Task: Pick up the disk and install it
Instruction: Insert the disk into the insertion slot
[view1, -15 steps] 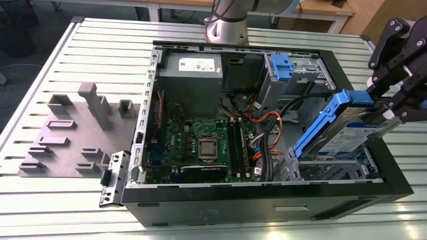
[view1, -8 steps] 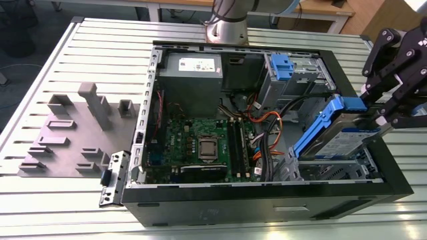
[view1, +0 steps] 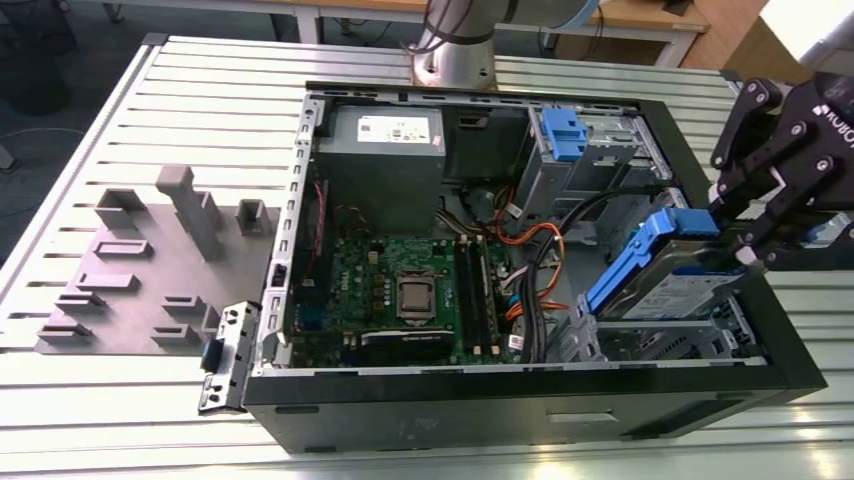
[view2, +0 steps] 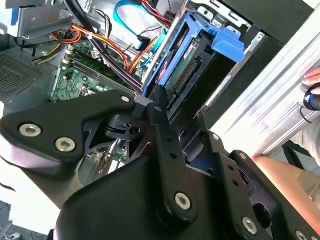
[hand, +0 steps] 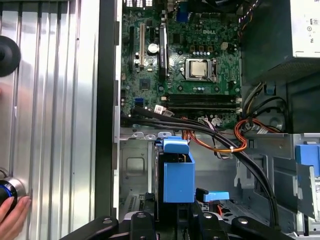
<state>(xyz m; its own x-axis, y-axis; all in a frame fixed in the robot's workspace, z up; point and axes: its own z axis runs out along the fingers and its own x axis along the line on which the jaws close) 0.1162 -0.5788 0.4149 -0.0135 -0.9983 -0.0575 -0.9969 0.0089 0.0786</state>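
Note:
The disk (view1: 663, 272), silver with a white-and-blue label and blue side rails, hangs tilted over the drive cage (view1: 667, 335) at the front corner of the open computer case, on the exterior view's right. Its lower end dips into the cage. My black gripper (view1: 731, 246) is shut on the disk's upper end, by the blue tab. In the second wrist view the disk (view2: 189, 55) runs away from the gripper (view2: 175, 107), connector edge showing. The first wrist view has the disk (hand: 178, 175) end-on, just beyond the gripper (hand: 175, 217).
Orange and black cables (view1: 527, 235) run beside the cage. The case also holds a green motherboard (view1: 400, 285), a grey power-supply box (view1: 384, 150) and a blue latch (view1: 565, 135). A grey fixture plate (view1: 134, 270) lies outside. A person's hand (hand: 10, 215) rests on the table.

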